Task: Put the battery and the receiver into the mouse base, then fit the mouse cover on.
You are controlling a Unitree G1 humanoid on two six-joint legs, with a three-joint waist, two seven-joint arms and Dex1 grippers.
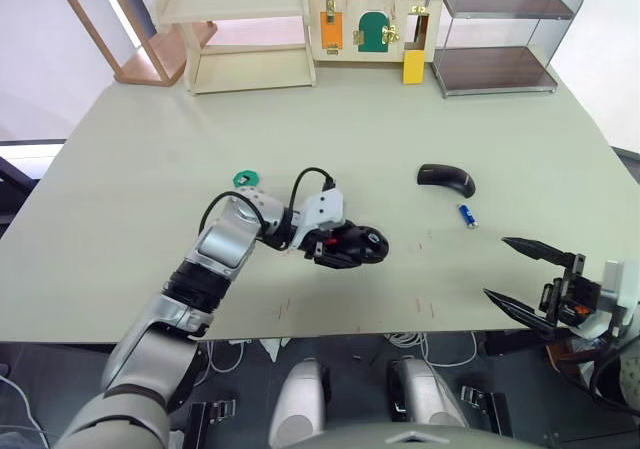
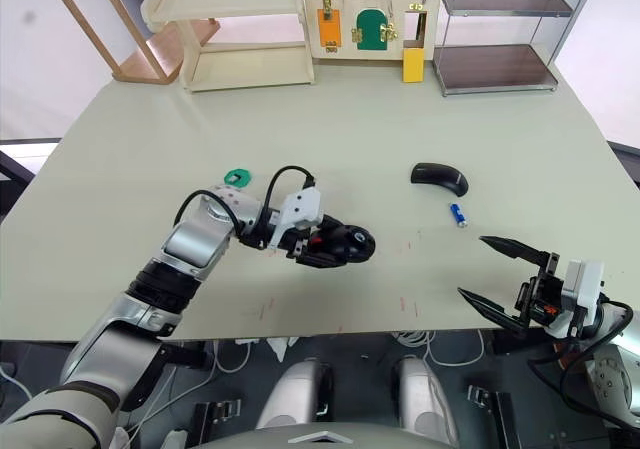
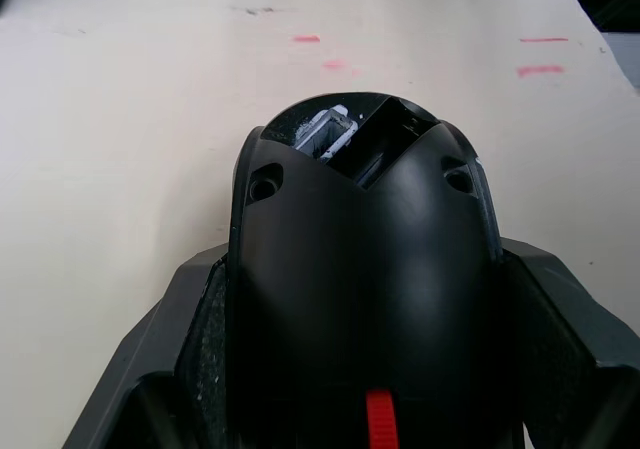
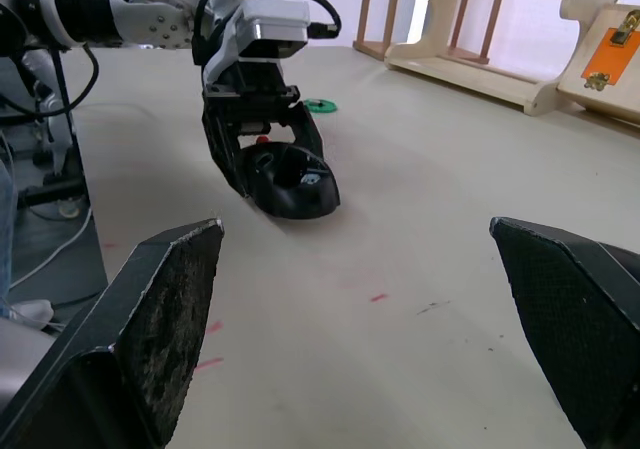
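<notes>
My left gripper (image 1: 345, 249) is shut on the mouse base (image 1: 358, 245), holding it just above the table near the middle front. In the left wrist view the black mouse base (image 3: 365, 269) sits between the fingers (image 3: 170, 369), with a red part at its near end. An open slot at its tip holds a pale grey piece; I cannot tell whether that is the receiver. The mouse cover (image 1: 446, 178) lies on the table to the right. The small blue battery (image 1: 467, 215) lies just in front of it. My right gripper (image 1: 496, 267) hangs open and empty at the table's front right edge.
A small green piece (image 1: 245, 178) lies left of the held base. Along the far edge stand a wooden shelf (image 1: 240, 29), a latch board (image 1: 375, 24) with a yellow block (image 1: 413, 67), and a wire rack (image 1: 500, 34). Red marks dot the table front.
</notes>
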